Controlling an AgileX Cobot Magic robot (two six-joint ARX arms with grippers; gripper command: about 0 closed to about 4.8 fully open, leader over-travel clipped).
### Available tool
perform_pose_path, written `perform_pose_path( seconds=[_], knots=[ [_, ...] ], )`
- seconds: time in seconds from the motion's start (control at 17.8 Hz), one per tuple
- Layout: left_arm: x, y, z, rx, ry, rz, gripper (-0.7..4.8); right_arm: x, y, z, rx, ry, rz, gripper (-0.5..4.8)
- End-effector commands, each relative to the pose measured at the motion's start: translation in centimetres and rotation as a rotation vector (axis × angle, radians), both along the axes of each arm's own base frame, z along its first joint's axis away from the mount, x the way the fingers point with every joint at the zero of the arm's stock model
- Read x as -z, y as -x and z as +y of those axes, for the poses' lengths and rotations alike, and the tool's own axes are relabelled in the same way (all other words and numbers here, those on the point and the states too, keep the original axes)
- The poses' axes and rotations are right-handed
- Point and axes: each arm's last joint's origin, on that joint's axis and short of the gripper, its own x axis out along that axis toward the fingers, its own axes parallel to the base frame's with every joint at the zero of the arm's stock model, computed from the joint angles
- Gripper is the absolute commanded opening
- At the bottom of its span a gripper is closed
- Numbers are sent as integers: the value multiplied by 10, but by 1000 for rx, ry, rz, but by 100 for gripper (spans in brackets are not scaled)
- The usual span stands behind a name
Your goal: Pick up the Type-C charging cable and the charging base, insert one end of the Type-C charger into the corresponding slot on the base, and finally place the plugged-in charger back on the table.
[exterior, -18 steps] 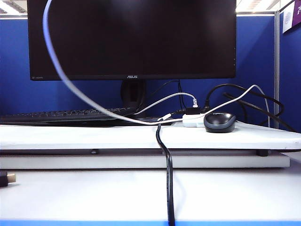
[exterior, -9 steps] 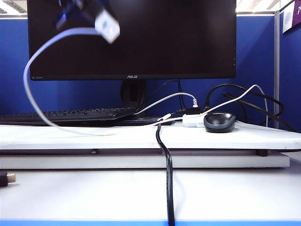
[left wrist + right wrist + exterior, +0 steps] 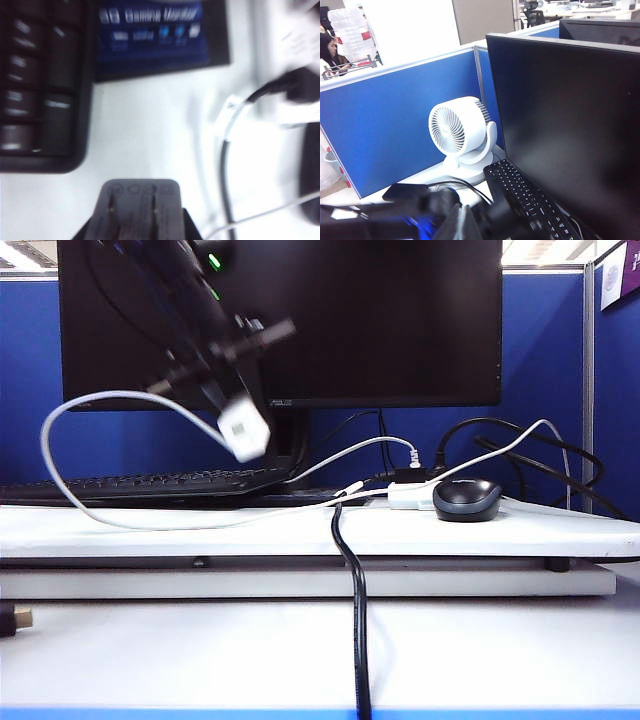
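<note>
My left gripper (image 3: 235,415) hangs in front of the monitor, above the keyboard, shut on the charging base (image 3: 243,430), a small white block tilted in the air. The left wrist view shows the base (image 3: 135,205) prong face up between the jaws of that gripper (image 3: 136,227). The Type-C charging cable (image 3: 60,410) runs from the block, loops left and down onto the table (image 3: 150,540), then trails right. The slot is hidden. My right gripper (image 3: 462,225) is shut, high up beside the monitor, out of the exterior view.
A black monitor (image 3: 380,320) and keyboard (image 3: 130,485) stand at the back. A dark mouse (image 3: 467,500) and a flat white box (image 3: 410,495) with black plugs sit at right. A thick black cable (image 3: 355,580) hangs over the front edge. A white fan (image 3: 462,135) stands behind.
My left arm has come down into the exterior view with the white block, moving lower and slightly right. The cable's loop has dropped and bulged to the left.
</note>
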Motion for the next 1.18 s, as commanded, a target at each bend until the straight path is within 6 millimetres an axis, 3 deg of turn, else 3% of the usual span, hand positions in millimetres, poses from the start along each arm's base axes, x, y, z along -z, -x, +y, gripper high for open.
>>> perform_pose_path(
  seconds=[0.06, 0.28, 0.51, 0.56, 0.67, 0.9, 1.07, 1.18],
  knots=[
    [19, -5, -11, 30, -33, 26, -6, 0, 4, -1, 0, 10, 5, -1],
    [36, -8, -11, -34, -180, 48, -6, 1, 4, -1, -1, 19, 13, -1],
    [38, -9, -12, -21, -179, 42, -3, 1, 4, -1, 0, 19, 13, -1],
    [38, -10, -12, -20, -173, 39, 18, 1, 4, -1, 0, 19, 13, -1],
    [37, -11, -12, -20, -167, 28, 126, 1, 4, -1, 0, 19, 13, -1],
    [37, -11, -12, -20, -165, 26, 134, 1, 4, -1, -1, 19, 14, -1],
    [37, -11, -13, -20, -164, 24, 194, 1, 4, -1, -1, 20, 14, -1],
    [36, -11, -13, -20, -164, 24, 199, 1, 4, -1, -1, 20, 14, -1]
  ],
)
